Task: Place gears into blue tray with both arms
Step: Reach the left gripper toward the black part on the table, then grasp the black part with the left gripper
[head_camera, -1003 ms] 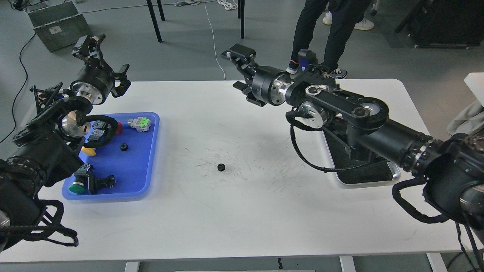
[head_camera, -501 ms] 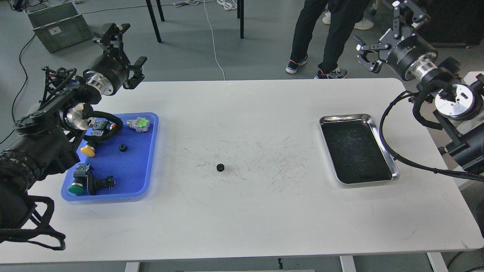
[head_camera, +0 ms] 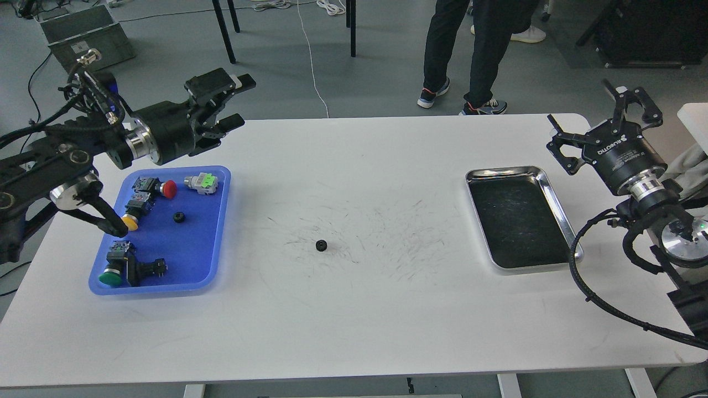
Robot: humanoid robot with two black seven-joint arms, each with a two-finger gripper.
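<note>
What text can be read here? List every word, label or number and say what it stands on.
"ROBOTIQ": white letters on the black body of the right gripper.
A second, smaller white line beneath it on the same body: too small to read.
A pale sticker on the grey crate on the floor: blurred, unreadable.
The push-button parts in the blue tray: no readable marking.

The left arm (head_camera: 50,166) is running off the left edge, shoulder unseen. The right arm (head_camera: 652,210) is leaving by the right edge. The person (head_camera: 470,50) is showing legs only, cut at the top. The gear on the table (head_camera: 321,245) is appearing too small for teeth to be told. A grey crate (head_camera: 83,36) is getting clipped by the top edge.
</note>
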